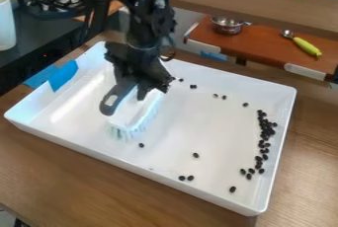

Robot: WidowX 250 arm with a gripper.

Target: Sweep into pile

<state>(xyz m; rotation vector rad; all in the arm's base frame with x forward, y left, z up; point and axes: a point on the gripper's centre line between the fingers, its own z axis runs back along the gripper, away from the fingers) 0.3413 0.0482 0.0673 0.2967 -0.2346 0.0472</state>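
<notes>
Camera view: a black two-finger gripper [140,86] clamps the grey-handled white brush [134,111] inside a white plastic tray [99,146]; small black beans [271,132] line its right side, but scattered strays [196,155] leave the pile unfinished.

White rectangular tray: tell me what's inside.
Small black beans, many near its right wall, others scattered, and a white-bristled, dark-handled brush. Whatever lies beneath the brush is hidden.

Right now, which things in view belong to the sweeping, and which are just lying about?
In the job:
- hand
- scrub brush
- black beans
- white tray

Lying about:
- steel saucepan
- green-handled utensil
- white container, left edge
</notes>
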